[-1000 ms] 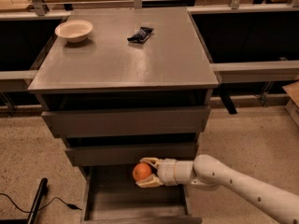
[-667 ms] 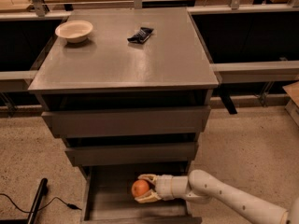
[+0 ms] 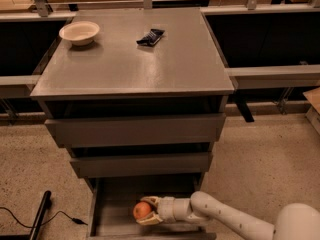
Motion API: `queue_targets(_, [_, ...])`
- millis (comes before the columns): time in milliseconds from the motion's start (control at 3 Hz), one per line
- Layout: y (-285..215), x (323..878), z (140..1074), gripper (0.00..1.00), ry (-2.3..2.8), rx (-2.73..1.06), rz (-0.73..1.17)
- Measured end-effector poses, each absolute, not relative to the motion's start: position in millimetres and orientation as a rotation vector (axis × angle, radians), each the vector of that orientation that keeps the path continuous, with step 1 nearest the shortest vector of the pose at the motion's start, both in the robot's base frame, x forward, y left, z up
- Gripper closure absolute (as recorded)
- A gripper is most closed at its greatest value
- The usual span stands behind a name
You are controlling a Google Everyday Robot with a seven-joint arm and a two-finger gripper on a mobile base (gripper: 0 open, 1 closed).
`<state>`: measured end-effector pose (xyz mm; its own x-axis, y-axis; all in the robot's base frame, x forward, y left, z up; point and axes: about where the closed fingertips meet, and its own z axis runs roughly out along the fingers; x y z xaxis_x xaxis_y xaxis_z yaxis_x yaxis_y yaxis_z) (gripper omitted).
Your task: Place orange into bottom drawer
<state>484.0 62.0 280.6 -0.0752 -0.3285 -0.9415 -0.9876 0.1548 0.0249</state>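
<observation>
The orange (image 3: 142,210) is round and glossy and sits between the fingers of my gripper (image 3: 148,210), low inside the open bottom drawer (image 3: 112,206). The gripper is shut on the orange, one finger above it and one below. My white arm (image 3: 225,219) reaches in from the lower right, over the drawer's front right corner. The drawer is pulled out under two wider grey drawers (image 3: 135,129). I cannot tell whether the orange touches the drawer floor.
A white bowl (image 3: 79,32) and a black snack wrapper (image 3: 150,36) lie on the cabinet top (image 3: 150,69). A black pole and cable (image 3: 40,216) lie on the floor at the left. Dark shelving flanks the cabinet on both sides.
My gripper has moved down with the orange, from in front of the middle drawer to inside the bottom drawer. The arm now sits lower.
</observation>
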Motion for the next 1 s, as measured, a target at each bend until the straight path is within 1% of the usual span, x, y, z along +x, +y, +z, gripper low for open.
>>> queue_targets(333, [75,501,255,1.00,1.596,-1.293,0.930])
queue_targets(667, [84,515,227,0.83,1.654,-1.300,0.909])
queue_targets(1000, [93,523,207,0.59,1.694,-1.337,0.918])
